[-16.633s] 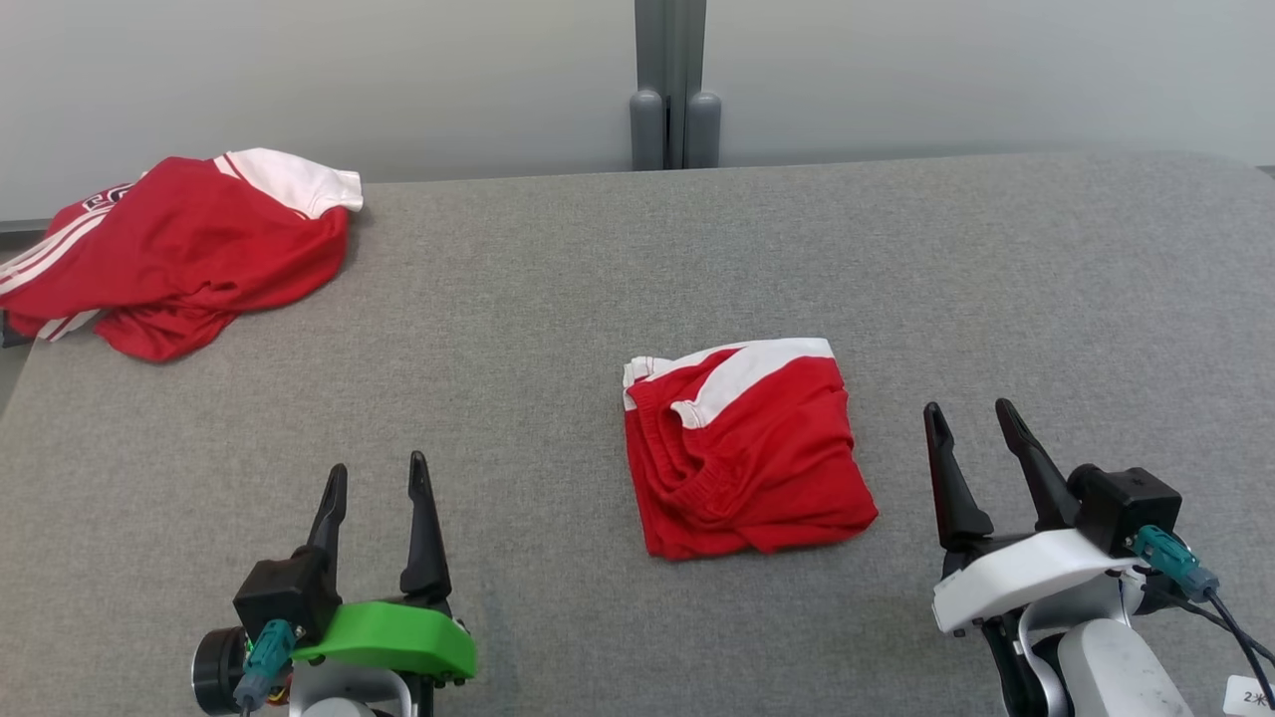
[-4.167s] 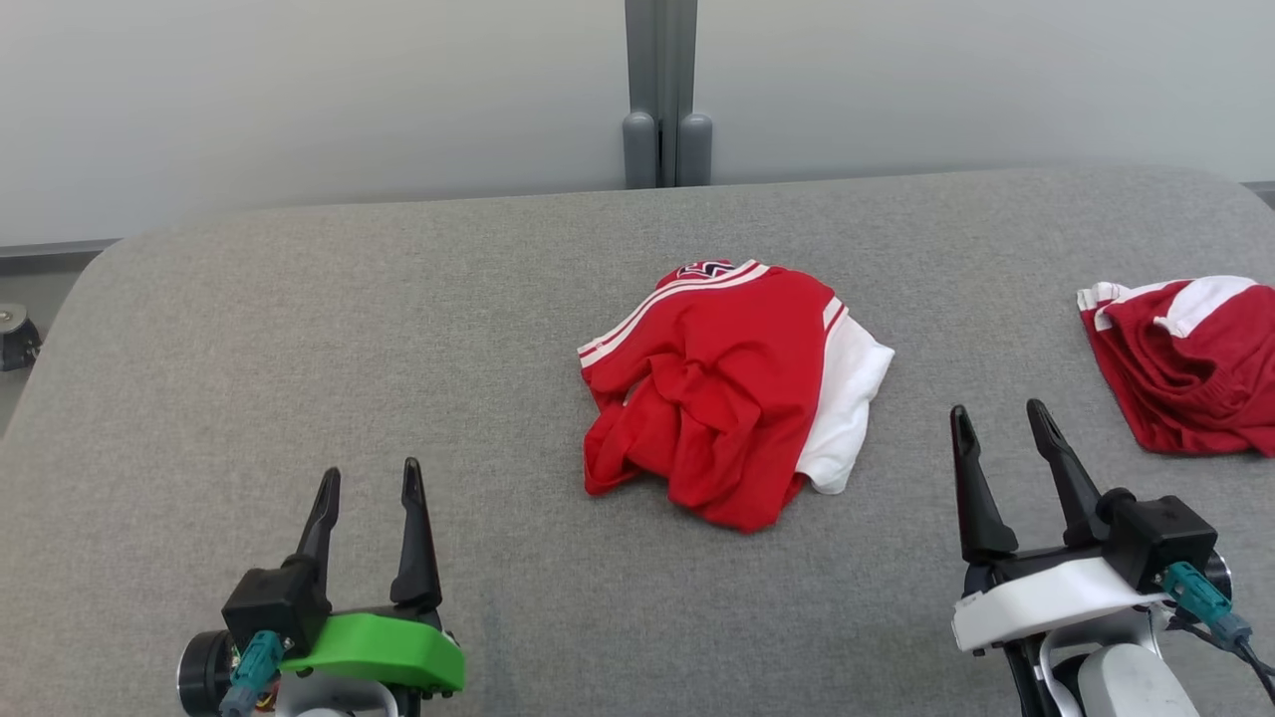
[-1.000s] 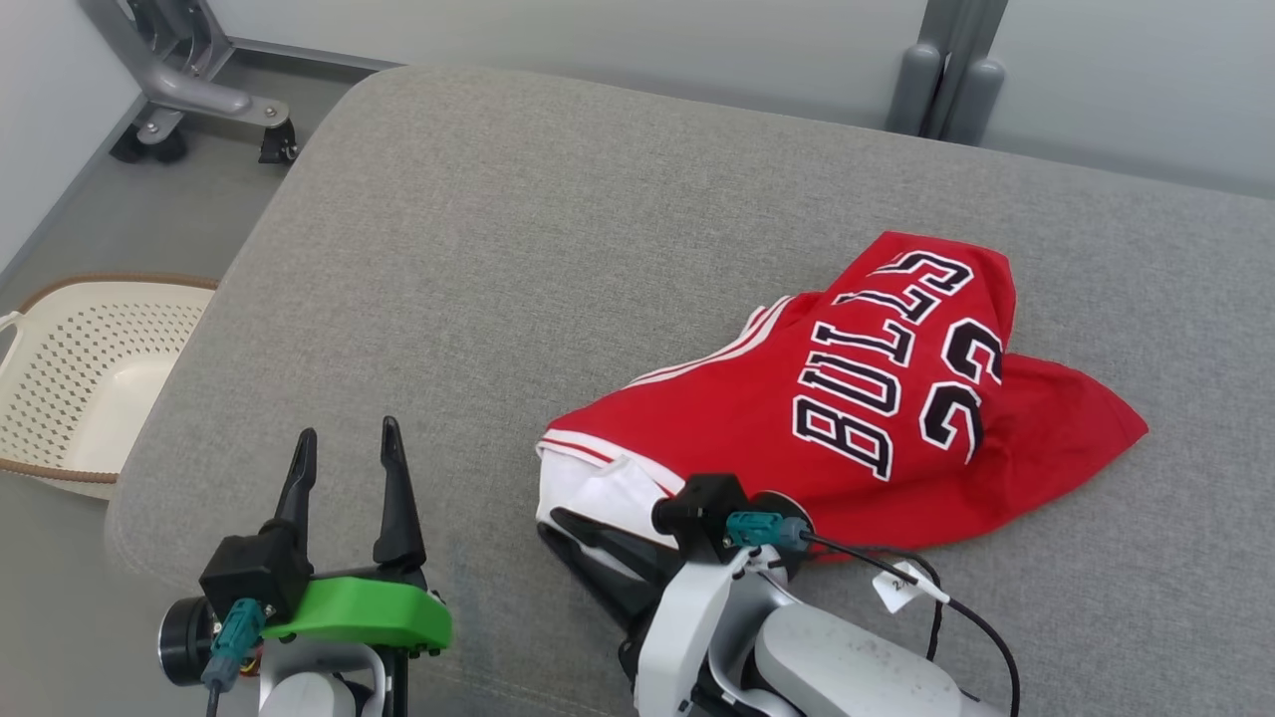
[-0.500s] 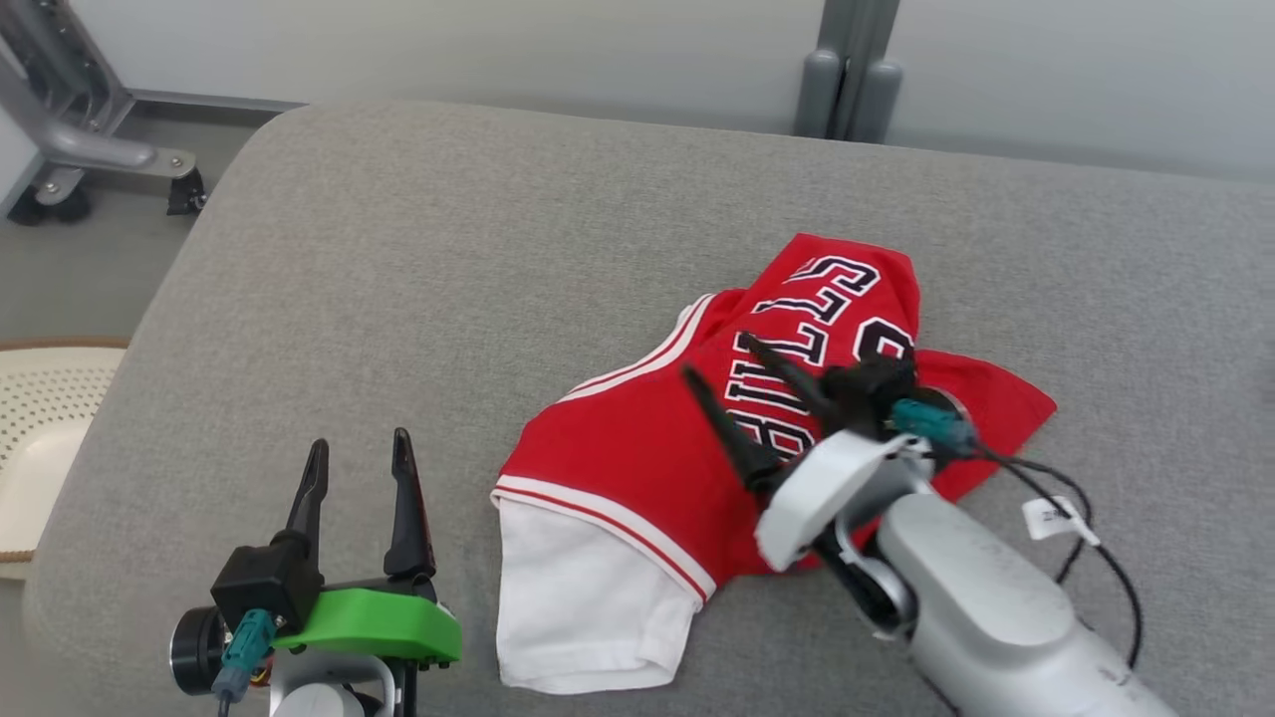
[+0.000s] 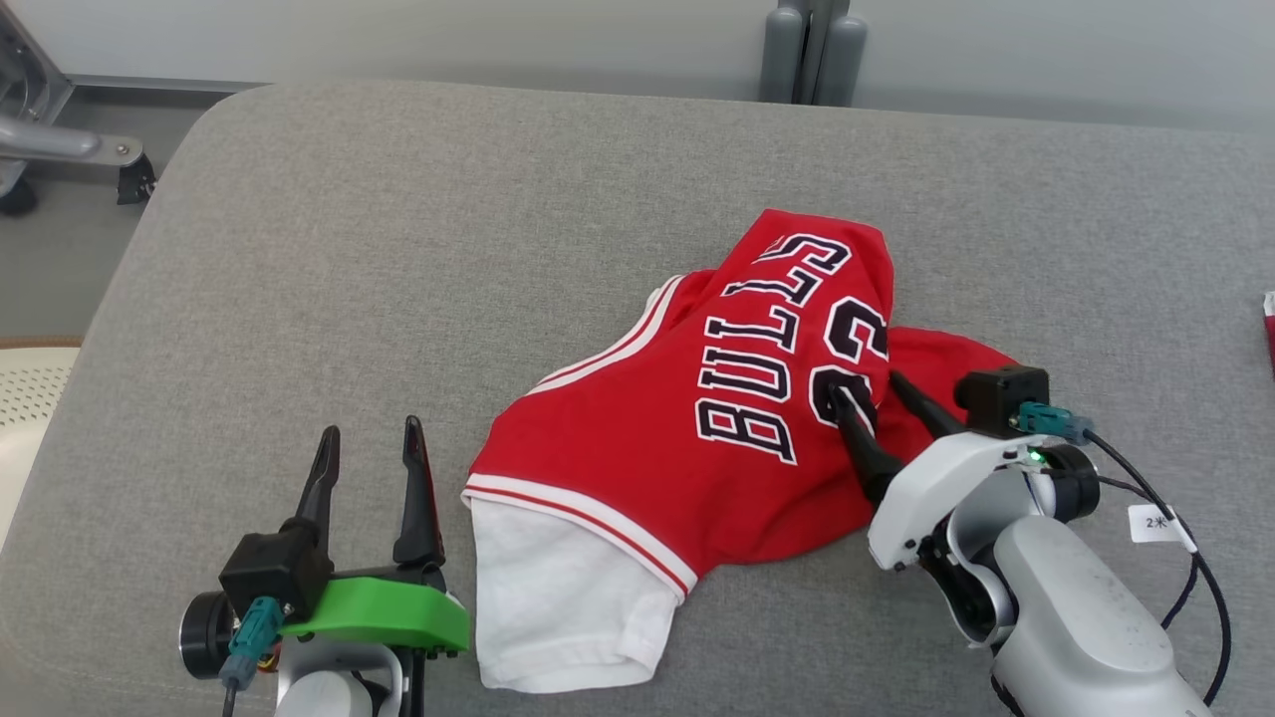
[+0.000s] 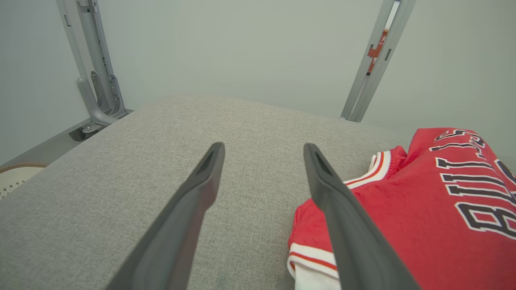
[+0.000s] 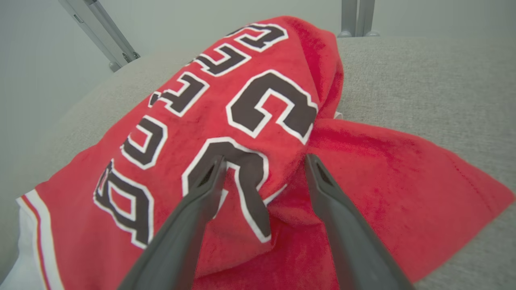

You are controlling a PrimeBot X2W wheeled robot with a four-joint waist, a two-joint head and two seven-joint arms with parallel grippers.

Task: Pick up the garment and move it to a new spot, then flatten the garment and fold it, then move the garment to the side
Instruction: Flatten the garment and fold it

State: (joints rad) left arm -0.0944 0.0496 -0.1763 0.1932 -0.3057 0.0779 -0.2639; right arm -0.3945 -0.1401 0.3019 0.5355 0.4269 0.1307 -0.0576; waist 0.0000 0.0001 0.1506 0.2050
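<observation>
1. Now, closest in: the left gripper (image 5: 373, 426) hangs over bare desk (image 5: 398, 249) at near left. Its fingers are spread wide and hold nothing, just beside the jersey's white end.
2. The right gripper (image 5: 865, 384), near right, is likewise fully spread and empty. Its fingers straddle a doubled-over edge of the jersey (image 5: 637, 468), one over the black number and the other over the red layer below. Contact with the cloth: cannot tell.
3. The jersey lies mid-desk, rumpled, not flat. Its long axis runs diagonally from the near-left white end, probably a sleeve, to the far-right red end.
4. The lettering runs along that axis, near to far, with letter tops toward the left. So the neck side likely faces left and the hem right, where a red flap juts out.
5. Judgement: relocation looks done and flattening is the step in hand. Folding and the move aside are not begun.
6. The next move likely calls for the right gripper to pinch the doubled edge and the left to stay open, clear of the white end. The right would then draw away to open the layers.
7. Farther off, a pale basket (image 5: 20, 398) sits past the desk's left edge and a grey post (image 5: 812, 45) stands behind the far edge.
</observation>
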